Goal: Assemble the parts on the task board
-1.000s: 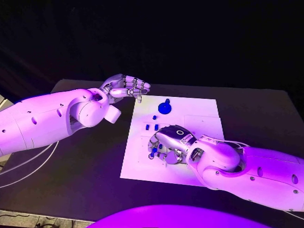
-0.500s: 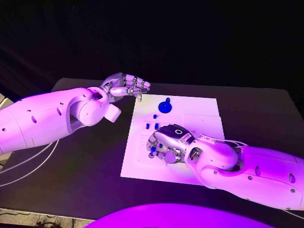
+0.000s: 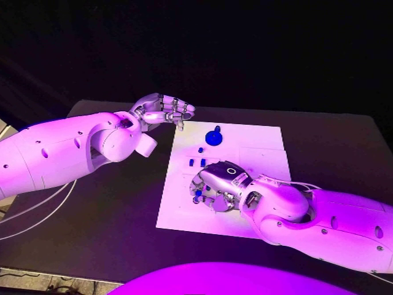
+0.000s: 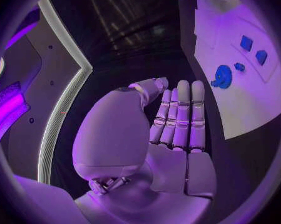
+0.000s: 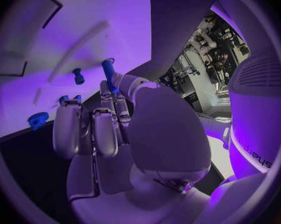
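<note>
The white task board [image 3: 250, 153] lies in the middle of the black table. My right hand [image 3: 216, 187] is low over the board's near left part and pinches a long blue peg [image 5: 108, 73] between thumb and fingertip. The peg's tip [image 3: 198, 195] shows beside the fingers. A short blue peg [image 5: 78, 76] stands on the board just beyond it. A blue gear [image 3: 214, 139] lies at the far end, with small blue pieces [image 3: 196, 163] between it and my right hand. My left hand [image 3: 166, 112] hovers off the board's far left corner, fingers curled in, holding nothing.
In the left wrist view the blue gear [image 4: 223, 76] and two blue blocks [image 4: 246, 43] lie on the board [image 4: 252, 104]. Black table [image 3: 99, 209] stretches out to the left of the board, and its right side [image 3: 338, 153] is bare too.
My right hand has edged very slightly left over the board with the peg still in it. The left hand has not moved.
</note>
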